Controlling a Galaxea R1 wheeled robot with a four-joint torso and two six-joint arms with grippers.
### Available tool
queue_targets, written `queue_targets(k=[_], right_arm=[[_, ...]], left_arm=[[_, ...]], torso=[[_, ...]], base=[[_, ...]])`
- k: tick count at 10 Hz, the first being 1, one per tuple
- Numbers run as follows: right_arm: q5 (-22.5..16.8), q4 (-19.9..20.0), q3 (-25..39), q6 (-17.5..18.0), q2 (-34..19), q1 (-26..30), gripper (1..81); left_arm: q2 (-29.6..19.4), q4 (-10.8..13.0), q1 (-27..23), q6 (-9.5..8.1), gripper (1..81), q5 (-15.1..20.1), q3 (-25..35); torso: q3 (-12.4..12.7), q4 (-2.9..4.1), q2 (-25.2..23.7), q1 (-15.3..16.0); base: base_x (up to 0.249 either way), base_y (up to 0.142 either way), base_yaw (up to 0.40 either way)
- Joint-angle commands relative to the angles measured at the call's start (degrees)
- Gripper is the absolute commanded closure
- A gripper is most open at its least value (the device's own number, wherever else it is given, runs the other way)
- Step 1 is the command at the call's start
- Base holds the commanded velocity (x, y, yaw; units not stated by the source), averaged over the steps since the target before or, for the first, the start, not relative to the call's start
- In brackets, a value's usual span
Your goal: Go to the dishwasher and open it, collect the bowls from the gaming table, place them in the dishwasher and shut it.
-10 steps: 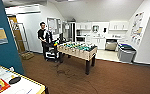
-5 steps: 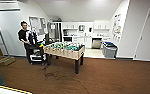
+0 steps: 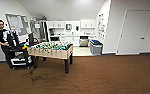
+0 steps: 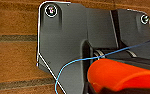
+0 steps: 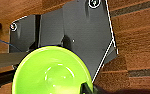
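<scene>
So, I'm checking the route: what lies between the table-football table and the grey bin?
Only floor, seen in the head view: brown carpet beside the table-football table, then pale kitchen flooring up to the grey bin.

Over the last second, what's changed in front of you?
The whole head view has swung, so the camera turned; the table-football table and the person kept their places relative to each other. The kitchen end now sits nearer picture centre. The wrist views show a lime green bowl and a red bowl.

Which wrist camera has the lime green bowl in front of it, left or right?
The right one: the lime green bowl sits open side up in the right wrist view. The left wrist view shows an orange-red curved object instead.
</scene>
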Motion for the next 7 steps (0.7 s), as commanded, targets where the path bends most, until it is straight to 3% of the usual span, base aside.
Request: queue_targets(k=[1,3,4,7], right_arm=[[-2.71,-0.11,0.01,-0.04,-0.78,2.64,81.1],[-2.71,-0.28,0.01,-0.14,-0.61,2.65,81.1],[-2.71,-0.28,0.01,-0.22,-0.7,2.73,81.1],[-2.71,-0.2,0.01,-0.48,-0.7,2.64,81.1]], left_arm=[[-0.13,0.11,-3.06,0.26,81.1,3.73,-0.12],[-0.22,0.2,-3.06,0.26,81.1,3.82,-0.12],[-0.22,0.28,-3.05,0.43,81.1,3.82,-0.12],[-0.04,0.37,-2.96,0.43,81.1,3.82,-0.12]], torso=[[-0.02,0.0,0.0,0.05],[-0.02,0.0,0.0,0.05],[0.0,0.0,0.0,0.05],[-0.02,0.0,0.0,0.05]], base=[[0.0,0.0,-0.389],[0.0,0.0,-0.269],[0.0,-0.098,0.0],[0.0,0.0,0.0]])
